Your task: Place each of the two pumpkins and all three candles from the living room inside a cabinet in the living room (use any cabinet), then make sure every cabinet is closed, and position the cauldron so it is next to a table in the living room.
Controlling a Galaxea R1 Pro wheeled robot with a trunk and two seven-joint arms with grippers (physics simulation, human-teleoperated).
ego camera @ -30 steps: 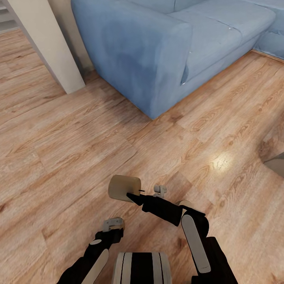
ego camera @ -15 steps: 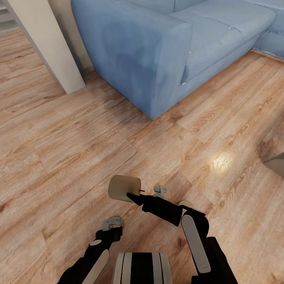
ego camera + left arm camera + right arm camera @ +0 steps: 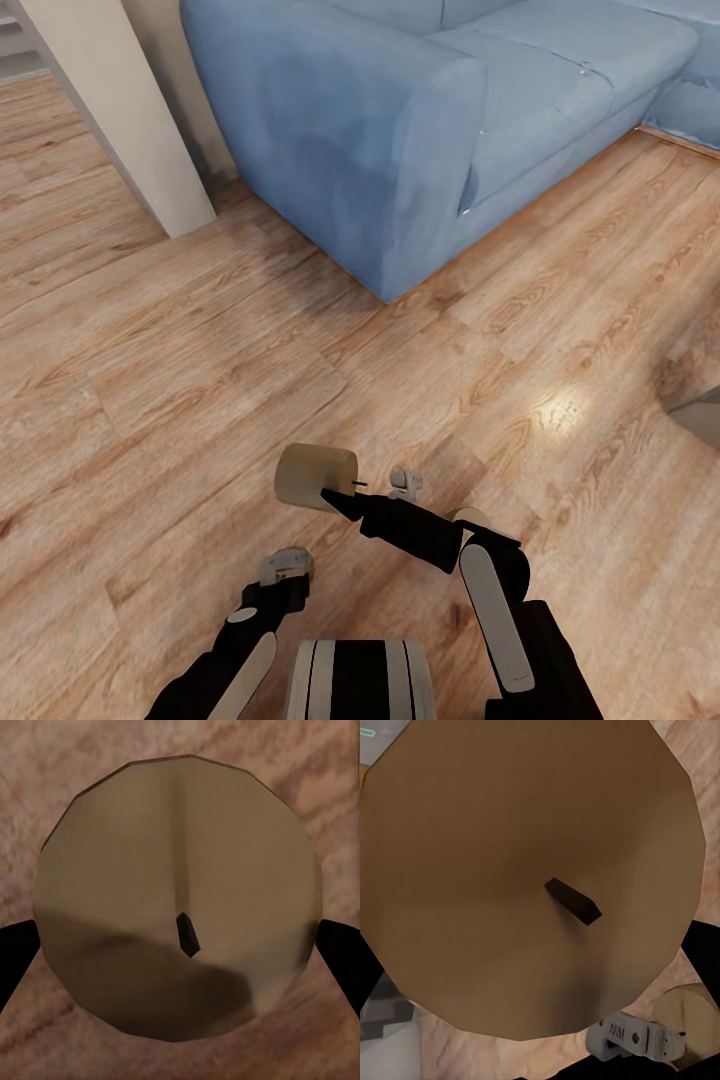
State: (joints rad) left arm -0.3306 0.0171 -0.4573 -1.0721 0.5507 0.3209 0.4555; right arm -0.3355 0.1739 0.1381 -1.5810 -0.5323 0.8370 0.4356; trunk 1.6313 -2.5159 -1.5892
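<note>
Head view: right end effector (image 3: 340, 497) gripping candle (image 3: 315, 477).

Matt, perhaps waxy candle (image 3: 316, 477); glossy wood floor (image 3: 200, 400).

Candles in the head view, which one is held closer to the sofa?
The candle in the right gripper, tipped wick sideways; the other candle, under the left gripper, sits near the trunk, mostly hidden.

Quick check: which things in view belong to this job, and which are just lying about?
Job things: right candle, gripped by the right hand; left candle, gripped by the left hand.

Just there: blue sofa; wood floor; pale wall corner.
</note>
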